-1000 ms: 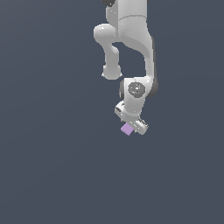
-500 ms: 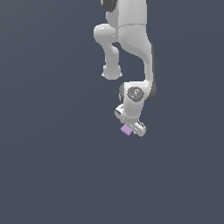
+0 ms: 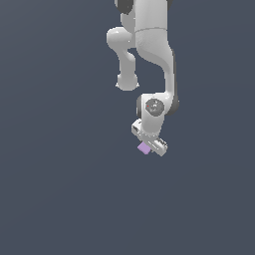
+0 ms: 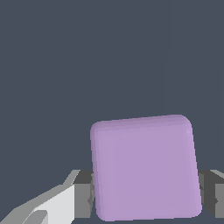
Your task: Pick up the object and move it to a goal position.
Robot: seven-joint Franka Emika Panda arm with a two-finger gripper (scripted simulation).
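the white gripper [image 3: 148, 145] clamps the lilac cube [image 3: 144, 148] between its fingers [image 4: 83, 194], still resting on the plain grey floor [image 3: 60, 189]; lift and delivery remain, with no goal marker visible.

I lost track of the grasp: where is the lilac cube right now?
The lilac cube sits between the fingers of the end effector below the arm's wrist, right of centre in the exterior view; it fills the lower middle of the wrist view.
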